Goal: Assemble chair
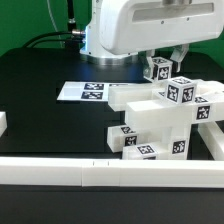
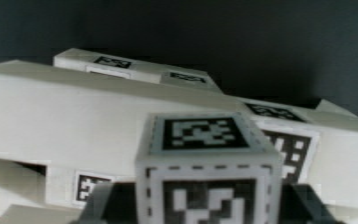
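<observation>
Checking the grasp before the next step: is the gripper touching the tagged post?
Yes. In the exterior view the gripper sits right at the post, and the wrist view shows it held between the fingers.

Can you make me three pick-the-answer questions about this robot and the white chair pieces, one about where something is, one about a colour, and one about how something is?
1. Where does the marker board lie in the exterior view?
A. left of the chair pieces
B. on top of them
C. on the robot arm

2. What colour is the table?
A. red
B. black
C. yellow

3. How are the chair pieces?
A. spread far apart
B. clustered together, a tagged post standing up
C. under a cloth

Answers: 1 A, the flat tagged sheet sits left of the pile. 2 B, the surface is dark black. 3 B, the white blocks touch in one stack.
</observation>
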Available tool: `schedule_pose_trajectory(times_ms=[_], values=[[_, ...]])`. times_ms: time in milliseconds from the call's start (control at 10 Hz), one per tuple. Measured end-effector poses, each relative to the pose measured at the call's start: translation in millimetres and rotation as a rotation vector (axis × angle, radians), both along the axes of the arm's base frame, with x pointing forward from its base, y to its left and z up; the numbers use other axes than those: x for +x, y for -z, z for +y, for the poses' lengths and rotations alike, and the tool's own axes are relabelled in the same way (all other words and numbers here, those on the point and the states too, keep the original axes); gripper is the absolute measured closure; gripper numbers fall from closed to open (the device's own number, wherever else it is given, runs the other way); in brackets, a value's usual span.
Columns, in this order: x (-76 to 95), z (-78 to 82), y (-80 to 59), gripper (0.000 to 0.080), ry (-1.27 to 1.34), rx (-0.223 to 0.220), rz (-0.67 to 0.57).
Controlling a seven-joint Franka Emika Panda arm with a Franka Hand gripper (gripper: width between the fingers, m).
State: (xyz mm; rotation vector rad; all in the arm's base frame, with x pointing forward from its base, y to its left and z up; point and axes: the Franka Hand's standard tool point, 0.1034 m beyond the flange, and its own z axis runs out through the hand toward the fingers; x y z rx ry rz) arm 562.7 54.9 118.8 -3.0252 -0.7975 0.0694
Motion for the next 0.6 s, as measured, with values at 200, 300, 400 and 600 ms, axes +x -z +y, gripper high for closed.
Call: schedule_pose_trajectory(times_ms=[200, 300, 400, 600], values=[[-3.0, 0.8, 2.3, 0.0515, -0.001, -0.001, 0.006], [-1.7, 0.5, 2.3, 0.0515, -0.002, 0.0, -0.004], [0.2, -1.0, 2.4, 0.0515, -0.002, 0.0, -0.012], [4.8, -4.4, 2.3, 0.0515, 0.003, 0.0, -0.033]])
